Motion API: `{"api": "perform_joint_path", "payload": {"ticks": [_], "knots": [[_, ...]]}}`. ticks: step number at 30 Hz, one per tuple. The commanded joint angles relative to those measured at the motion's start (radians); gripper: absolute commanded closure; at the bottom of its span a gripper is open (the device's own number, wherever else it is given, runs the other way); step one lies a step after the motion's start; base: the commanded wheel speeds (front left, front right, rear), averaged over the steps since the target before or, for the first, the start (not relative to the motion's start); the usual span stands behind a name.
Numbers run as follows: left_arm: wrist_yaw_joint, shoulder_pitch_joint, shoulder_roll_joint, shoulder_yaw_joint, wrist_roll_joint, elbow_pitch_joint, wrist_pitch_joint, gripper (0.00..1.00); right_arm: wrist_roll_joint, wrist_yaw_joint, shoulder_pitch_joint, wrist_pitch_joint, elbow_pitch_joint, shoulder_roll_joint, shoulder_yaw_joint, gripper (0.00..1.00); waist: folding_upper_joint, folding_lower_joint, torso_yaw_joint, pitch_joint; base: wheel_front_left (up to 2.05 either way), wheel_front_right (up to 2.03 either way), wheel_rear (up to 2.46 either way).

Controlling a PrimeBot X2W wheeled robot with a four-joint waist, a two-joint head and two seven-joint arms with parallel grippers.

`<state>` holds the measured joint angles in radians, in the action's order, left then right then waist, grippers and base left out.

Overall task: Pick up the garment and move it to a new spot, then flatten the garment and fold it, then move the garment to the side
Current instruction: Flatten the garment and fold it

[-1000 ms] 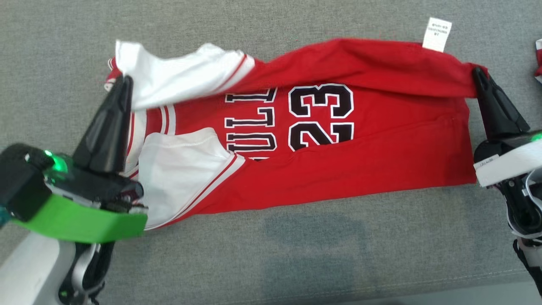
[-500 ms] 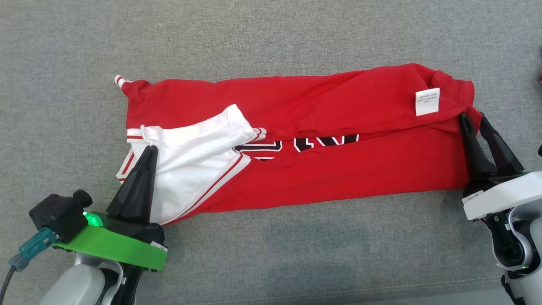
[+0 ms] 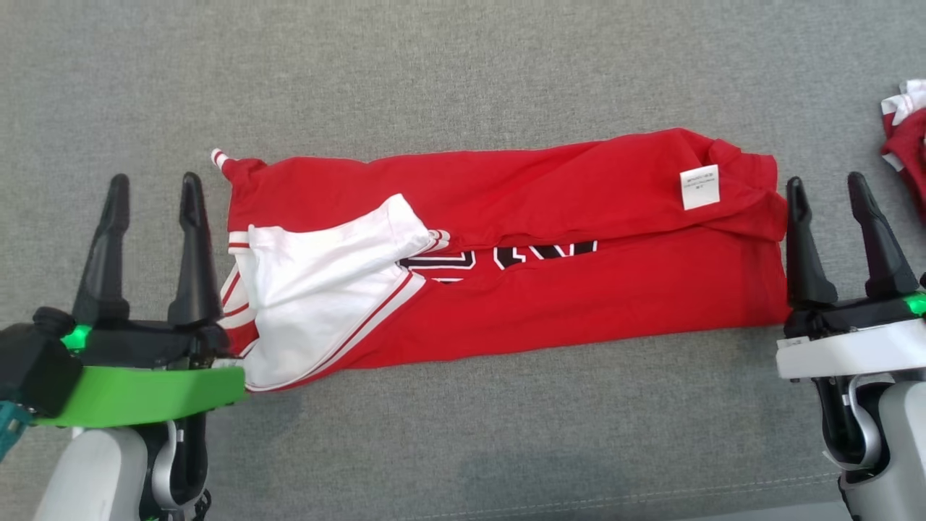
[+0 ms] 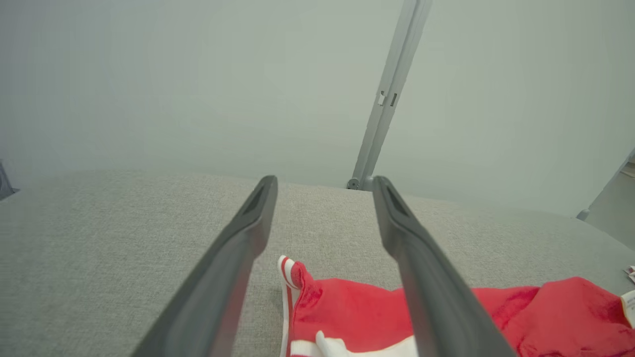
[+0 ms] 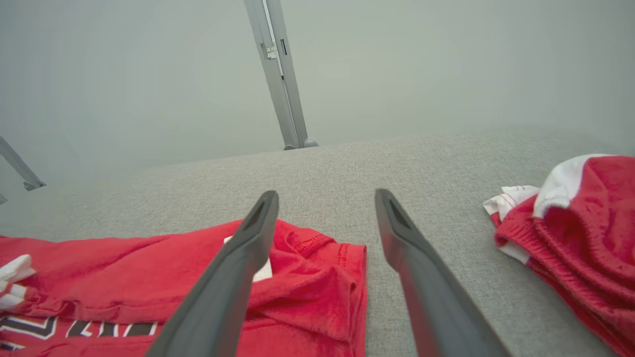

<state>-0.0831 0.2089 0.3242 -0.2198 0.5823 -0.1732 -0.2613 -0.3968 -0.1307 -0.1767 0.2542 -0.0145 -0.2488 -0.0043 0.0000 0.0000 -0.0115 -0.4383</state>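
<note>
Garment ends beside parted left end effector, right end effector; perhaps touching.

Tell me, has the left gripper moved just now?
Yes. The left gripper let go and drew left, off the white sleeve of the shirt.

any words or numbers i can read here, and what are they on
black print on the red jersey: mostly hidden under the fold, only slivers show, not readable
white tag on the jersey's folded-over edge: tiny print, too small to read
So no text can be quoted.
</note>
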Motion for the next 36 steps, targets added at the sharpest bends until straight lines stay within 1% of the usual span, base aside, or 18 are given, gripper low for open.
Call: {"api": "perform_joint_path", "payload": {"ticks": [1, 4, 6, 13, 20, 27, 32, 36], "knots": [[0.017, -0.018, -0.024, 0.045, -0.064, -0.003, -0.004, 0.0, 0.036, 0.0, -0.008, 0.007, -0.02, 0.01, -0.001, 0.0, 0.0, 0.0, 0.009, 0.03, 0.0, 0.0, 0.0], [0.034, -0.027, -0.052, 0.101, -0.136, 0.009, -0.004, 0.0, 0.082, 0.0, -0.01, 0.01, -0.031, 0.029, -0.007, 0.0, 0.0, 0.0, 0.013, 0.051, 0.0, 0.0, 0.0], [0.047, -0.041, -0.058, 0.13, -0.176, 0.026, -0.004, 0.0, 0.104, 0.0, -0.004, 0.01, -0.03, 0.037, -0.006, 0.0, 0.0, 0.0, 0.014, 0.063, 0.0, 0.0, 0.0], [0.082, -0.094, -0.068, 0.143, -0.239, 0.089, -0.003, 0.0, 0.134, 0.0, 0.014, 0.011, -0.004, 0.056, 0.008, 0.0, 0.0, 0.0, 0.01, 0.087, 0.0, 0.0, 0.0], [0.106, -0.099, -0.081, 0.15, -0.252, 0.12, -0.003, 0.0, 0.135, 0.0, 0.021, 0.012, 0.01, 0.054, 0.01, 0.0, 0.0, 0.0, 0.002, 0.098, 0.0, 0.0, 0.0], [0.12, -0.084, -0.097, 0.158, -0.264, 0.129, -0.003, 0.0, 0.117, 0.0, 0.002, 0.012, 0.03, 0.042, 0.002, 0.0, 0.0, 0.0, -0.007, 0.096, 0.0, 0.0, 0.0], [0.134, -0.053, -0.106, 0.157, -0.271, 0.132, -0.003, 0.0, 0.097, 0.0, -0.04, 0.001, 0.105, 0.009, -0.036, 0.0, 0.0, 0.0, -0.022, 0.068, 0.0, 0.0, 0.0], [0.147, -0.029, -0.113, 0.153, -0.278, 0.14, -0.003, 0.0, 0.074, 0.0, -0.087, -0.008, 0.2, -0.007, -0.024, 0.0, 0.0, 0.0, -0.036, 0.041, 0.0, 0.0, 0.0]]}}
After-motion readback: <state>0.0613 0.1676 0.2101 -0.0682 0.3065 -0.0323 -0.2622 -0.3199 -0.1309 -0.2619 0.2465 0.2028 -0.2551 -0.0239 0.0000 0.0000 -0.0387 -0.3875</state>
